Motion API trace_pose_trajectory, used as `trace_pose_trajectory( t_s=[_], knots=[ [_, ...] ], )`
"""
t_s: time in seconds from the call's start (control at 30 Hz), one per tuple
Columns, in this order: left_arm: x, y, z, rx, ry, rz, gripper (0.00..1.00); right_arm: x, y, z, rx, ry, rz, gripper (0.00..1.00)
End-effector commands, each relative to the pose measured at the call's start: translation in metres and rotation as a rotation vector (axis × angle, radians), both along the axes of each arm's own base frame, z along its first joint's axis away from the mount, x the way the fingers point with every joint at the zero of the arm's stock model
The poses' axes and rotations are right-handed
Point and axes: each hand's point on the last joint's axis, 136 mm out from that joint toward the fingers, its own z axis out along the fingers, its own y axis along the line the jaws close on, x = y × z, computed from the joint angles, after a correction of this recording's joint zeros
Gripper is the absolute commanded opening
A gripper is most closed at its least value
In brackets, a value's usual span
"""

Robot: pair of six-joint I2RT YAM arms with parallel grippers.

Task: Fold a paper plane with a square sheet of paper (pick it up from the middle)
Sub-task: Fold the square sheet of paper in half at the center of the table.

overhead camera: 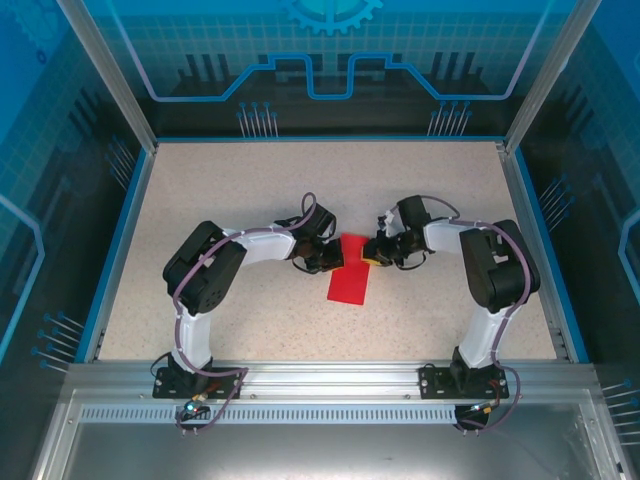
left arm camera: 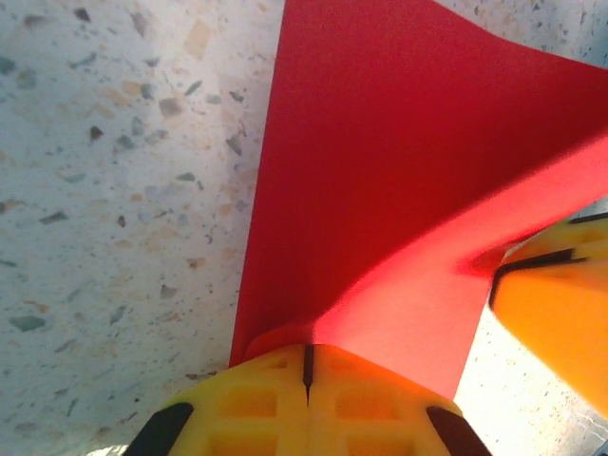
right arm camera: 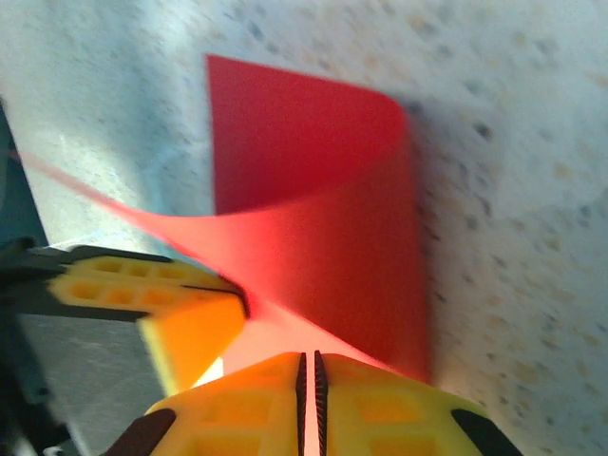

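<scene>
One thin, bright red sheet of paper [overhead camera: 349,282] is lying around the middle of the speckled beige tabletop [overhead camera: 220,190], well apart from all four edges. Its near part is resting flat on the surface, while its far part is rising and curling upward between the two tools.

Two white-and-black arms are reaching in from the near edge, one from each side, and their two grippers are at opposite side edges of the sheet, just beside each other. The left gripper [overhead camera: 325,258] is coming at the paper from the left. In the left wrist view its two yellow fingers [left arm camera: 256,404] are pressing together with only a thin dark seam between them, and they are pinching the red paper's edge [left arm camera: 399,190], which is sweeping up and away from them in a smooth bend.

The right gripper [overhead camera: 376,252] is facing it from the right. In the right wrist view its two yellow fingers [right arm camera: 380,408] are slightly open, with red paper [right arm camera: 313,228] showing in the slit, but they are not gripping the sheet. The paper is arching over from these fingers in a rounded curve and casting a shadow on the tabletop, and the left gripper's yellow fingertips [right arm camera: 142,294] are touching it at the left.
</scene>
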Motion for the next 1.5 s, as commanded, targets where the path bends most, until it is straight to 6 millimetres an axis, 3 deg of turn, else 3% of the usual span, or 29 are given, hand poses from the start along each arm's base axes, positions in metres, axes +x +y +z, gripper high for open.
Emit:
trace_pose_trajectory(
  t_s=[0.0,0.43,0.5,0.67,0.77,1.07,1.3,1.37,1.47],
  knots=[
    [-0.039,0.035,-0.064,0.199,0.159,-0.009,0.00,0.013,0.002,0.019,0.043,-0.024,-0.004,0.14],
    [-0.042,0.037,-0.066,0.204,0.163,-0.009,0.00,0.017,-0.012,-0.031,-0.058,0.065,-0.041,0.13],
    [-0.042,0.038,-0.066,0.204,0.165,-0.008,0.00,0.017,-0.011,-0.029,-0.047,0.067,-0.042,0.13],
    [-0.041,0.037,-0.064,0.205,0.160,-0.010,0.00,0.030,-0.008,0.009,0.026,-0.004,-0.053,0.13],
    [-0.040,0.038,-0.064,0.206,0.159,-0.009,0.00,0.040,-0.015,0.018,0.048,-0.024,-0.067,0.15],
    [-0.041,0.037,-0.064,0.203,0.159,-0.008,0.00,0.034,-0.015,-0.008,0.015,0.024,-0.052,0.19],
    [-0.043,0.038,-0.066,0.201,0.166,-0.006,0.00,0.025,-0.030,-0.045,-0.114,0.099,-0.085,0.15],
    [-0.044,0.039,-0.066,0.201,0.165,-0.002,0.00,0.024,-0.033,-0.048,-0.137,0.113,-0.088,0.14],
    [-0.045,0.040,-0.067,0.199,0.168,0.000,0.00,0.028,-0.029,-0.029,-0.114,0.084,-0.082,0.14]
  ],
)
